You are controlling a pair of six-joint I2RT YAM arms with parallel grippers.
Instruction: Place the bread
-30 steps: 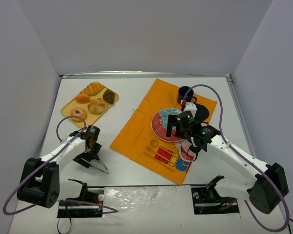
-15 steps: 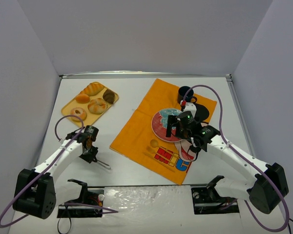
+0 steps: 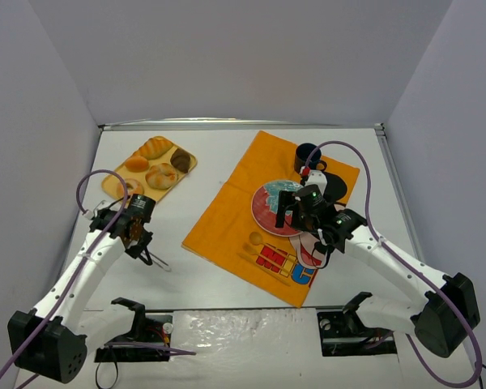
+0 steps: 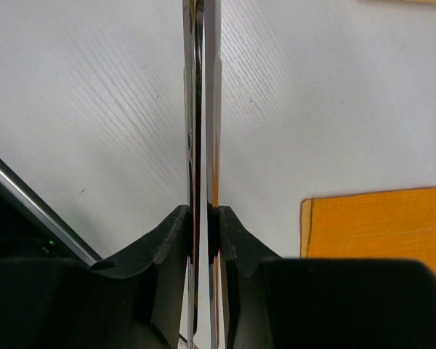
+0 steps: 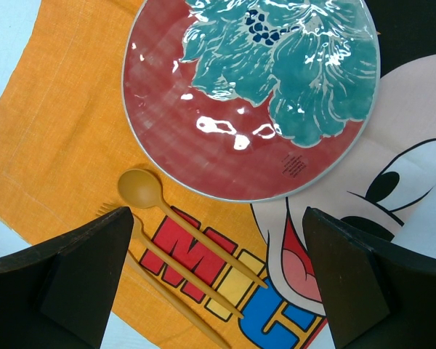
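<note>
Several bread rolls (image 3: 161, 175) lie on a yellow tray (image 3: 112, 181) at the far left. My left gripper (image 3: 146, 245) hovers just in front of that tray, shut on a pair of metal tongs (image 3: 160, 262) whose two blades (image 4: 201, 109) are squeezed together and run straight ahead between my fingers (image 4: 176, 233). A red and teal plate (image 5: 203, 145) rests on the orange cloth (image 3: 227, 219). Over the plate's near edge my right gripper (image 5: 218, 214) stands open with nothing in it.
A dark blue cup (image 3: 308, 154) stands on the cloth behind the plate. A yellow spoon (image 5: 139, 189) and two more yellow utensils lie on the cloth in front of the plate. A corner of the cloth (image 4: 378, 222) lies right of the tongs.
The tongs' blades, spread apart a second ago, are now pressed together in my left gripper. The left arm has carried them back and left toward the tray. The right arm has not moved.
</note>
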